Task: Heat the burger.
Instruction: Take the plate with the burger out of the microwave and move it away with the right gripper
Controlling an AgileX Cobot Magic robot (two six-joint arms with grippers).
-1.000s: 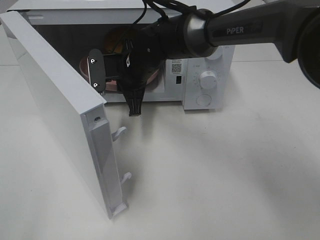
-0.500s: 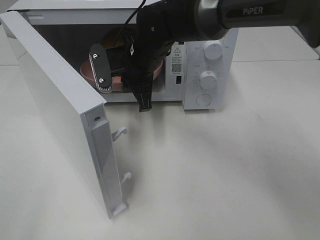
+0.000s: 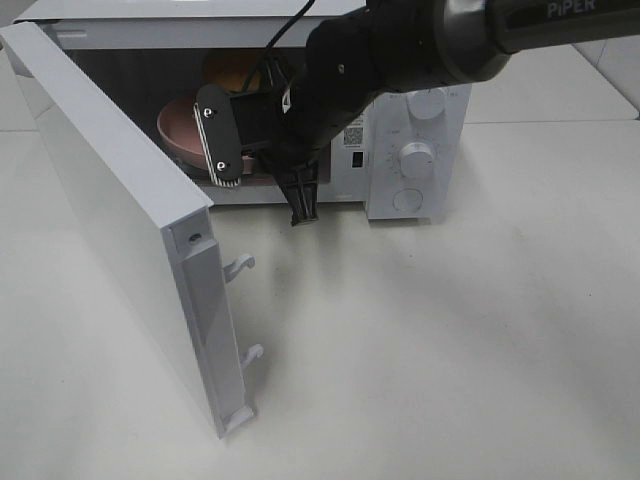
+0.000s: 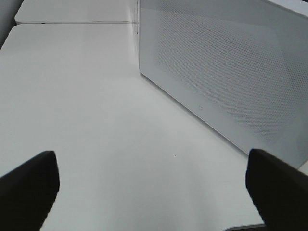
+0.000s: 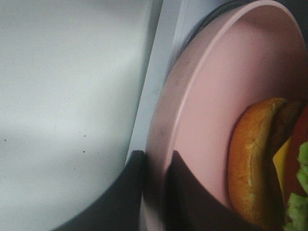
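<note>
The burger [image 5: 255,163] lies on a round pink plate [image 5: 216,96]; its golden bun, cheese and lettuce show in the right wrist view. My right gripper [image 5: 155,166] is shut on the plate's rim at the front lip of the open microwave [image 3: 440,120]. From above, the plate [image 3: 178,128] sits inside the cavity with a patch of the burger's bun [image 3: 228,72] behind it. The right gripper [image 3: 270,160] is plainly visible. My left gripper [image 4: 151,192] stands open over bare table, holding nothing.
The microwave door [image 3: 110,200] swings wide open toward the front left, with its latch hooks [image 3: 240,265] sticking out. The left wrist view faces the door's perforated outer face [image 4: 231,82]. Control knobs [image 3: 417,158] are on the right panel. White table [image 3: 450,350] surrounds it.
My right arm has swung right and up across the microwave opening, still pinching the plate's rim. More of the pink plate now shows on the left. The door has stayed put.
</note>
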